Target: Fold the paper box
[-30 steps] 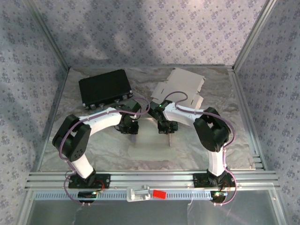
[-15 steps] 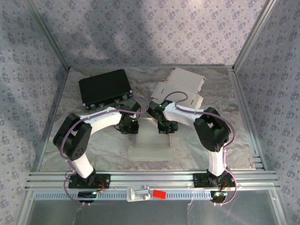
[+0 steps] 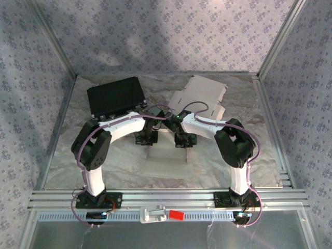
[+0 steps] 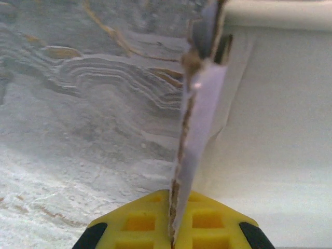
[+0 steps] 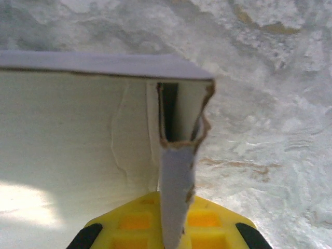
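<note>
White card is the job here: the paper box (image 3: 167, 162) lies partly made in the middle of the table (image 3: 106, 166), right under the 2 wrists that meet above it. A black case (image 3: 115, 96) sits at the far left, well apart from it; a spare flat card sheet (image 3: 201, 93) lies at the far right.

The step in hand looks like raising the 2 side walls. The left gripper (image 4: 171, 228) has its yellow fingers pressed together on the thin left flap (image 4: 201, 124), which stands upright on edge beside the box floor. The right gripper (image 5: 174, 231) is likewise clamped on the right flap (image 5: 176, 187), whose far end is already doubled into a small hollow corner against the far wall.

The next move probably calls for both arms working together - keeping each flap upright while turning or tucking it over, with a steady pinch and no pulling apart; the card is thin and its edges look frayed, so a tug could tear or crease it.

Compared with 1 second ago, the left arm has swung right towards the centre, its elbow now nearer the box, and its fingers have closed on the flap - the right arm and the box have not moved.
</note>
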